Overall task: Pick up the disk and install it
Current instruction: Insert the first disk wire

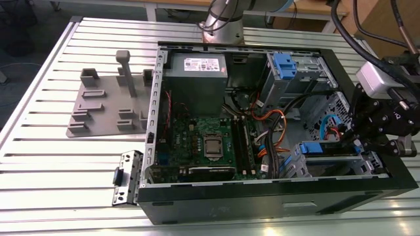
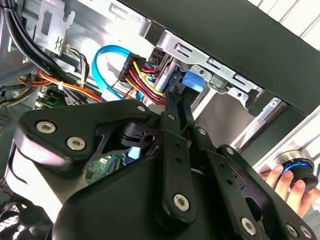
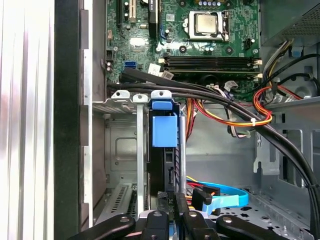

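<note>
Black pincer (image 3: 170,216) linkages reach into the open computer case (image 1: 367,189) on the slatted table (image 1: 59,162), seemingly clenched on the disk (image 3: 164,150), which stands on edge in the drive cage beside the motherboard (image 3: 200,35).

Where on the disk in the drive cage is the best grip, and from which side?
The disk stands on edge in the drive cage, whose metal walls flank its broad faces. So probably pinch its thin exposed edge, coming through the computer case's open side.
</note>
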